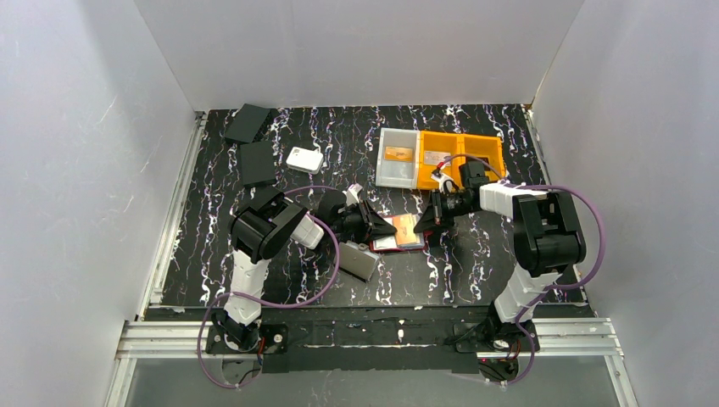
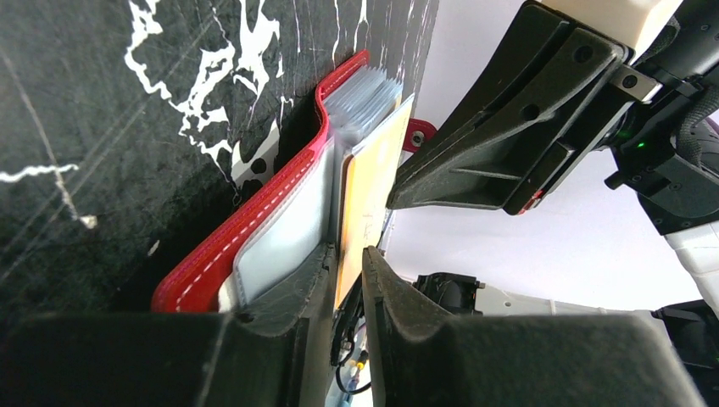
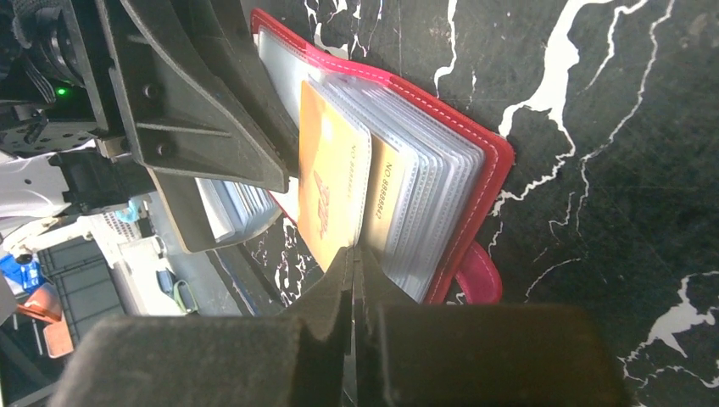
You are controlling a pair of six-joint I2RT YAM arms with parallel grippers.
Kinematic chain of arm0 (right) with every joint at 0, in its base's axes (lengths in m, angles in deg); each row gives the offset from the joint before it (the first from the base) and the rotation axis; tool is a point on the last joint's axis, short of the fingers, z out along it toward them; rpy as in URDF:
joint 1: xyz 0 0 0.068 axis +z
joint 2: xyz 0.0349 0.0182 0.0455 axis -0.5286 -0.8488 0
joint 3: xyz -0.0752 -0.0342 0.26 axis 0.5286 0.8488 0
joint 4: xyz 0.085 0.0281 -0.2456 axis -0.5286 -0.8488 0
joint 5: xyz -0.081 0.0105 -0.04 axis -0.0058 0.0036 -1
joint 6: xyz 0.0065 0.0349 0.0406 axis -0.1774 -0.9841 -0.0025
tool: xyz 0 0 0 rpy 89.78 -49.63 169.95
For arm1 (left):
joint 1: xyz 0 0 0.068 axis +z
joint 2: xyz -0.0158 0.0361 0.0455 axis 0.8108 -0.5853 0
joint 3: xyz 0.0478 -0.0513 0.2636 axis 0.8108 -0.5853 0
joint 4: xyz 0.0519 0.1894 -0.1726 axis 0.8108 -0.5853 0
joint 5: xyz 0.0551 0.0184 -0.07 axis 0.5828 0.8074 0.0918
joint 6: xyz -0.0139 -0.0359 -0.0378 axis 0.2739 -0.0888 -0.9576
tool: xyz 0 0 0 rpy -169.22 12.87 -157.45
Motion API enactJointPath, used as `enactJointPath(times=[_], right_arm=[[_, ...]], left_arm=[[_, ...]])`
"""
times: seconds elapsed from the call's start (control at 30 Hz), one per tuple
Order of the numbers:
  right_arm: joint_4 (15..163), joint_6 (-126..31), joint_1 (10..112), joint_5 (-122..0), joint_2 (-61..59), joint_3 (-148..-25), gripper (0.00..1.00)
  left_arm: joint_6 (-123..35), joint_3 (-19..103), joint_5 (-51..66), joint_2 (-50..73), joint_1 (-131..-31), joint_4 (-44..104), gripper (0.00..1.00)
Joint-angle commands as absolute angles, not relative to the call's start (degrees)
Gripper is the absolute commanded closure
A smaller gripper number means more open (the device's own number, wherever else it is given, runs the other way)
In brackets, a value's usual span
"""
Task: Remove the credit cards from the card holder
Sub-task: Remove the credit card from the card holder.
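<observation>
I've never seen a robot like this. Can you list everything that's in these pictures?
table: one, black with white veins, under everything
card holder: one, red, open at the table's middle
orange cards: two, one behind the other in the holder
white bin: one, far side, with an orange-faced card inside
orange bins: two, right of the white bin
dark cases: two, flat, far left corner
white box: one, rounded, beside the dark cases
grey case: one, flat, near side of the holder, to its left
left claw: one, black, jaws slightly apart astride the holder's pages
right claw: one, black, shut at an orange card's edge
</observation>
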State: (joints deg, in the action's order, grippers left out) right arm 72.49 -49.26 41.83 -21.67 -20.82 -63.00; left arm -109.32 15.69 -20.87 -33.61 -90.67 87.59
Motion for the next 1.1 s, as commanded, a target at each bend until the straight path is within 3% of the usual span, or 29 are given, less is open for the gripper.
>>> enactJointPath(times=[0.0,0.6,0.8,1.07], right_arm=[[71.8,-44.4,45.2,-33.2,-22.8,-62.9,0.95],[66.3,-38.1,50.4,-47.7,-20.7,-67.3,0.80],[67.4,-36.8,50.5,-53.7,-16.8,-66.1,0.79],[68.2,-36.6,50.5,-54.5,-14.9,-65.3,0.73]], left_arm=[[-109.1,16.8,-21.9,-33.1,-90.7,87.5,0.82],[-109.4,17.0,-21.3,-33.2,-91.0,87.4,0.82],[-110.0,16.7,-20.6,-33.1,-91.0,87.3,0.85],[-109.8,17.2,-20.5,-32.8,-91.0,86.2,0.85]])
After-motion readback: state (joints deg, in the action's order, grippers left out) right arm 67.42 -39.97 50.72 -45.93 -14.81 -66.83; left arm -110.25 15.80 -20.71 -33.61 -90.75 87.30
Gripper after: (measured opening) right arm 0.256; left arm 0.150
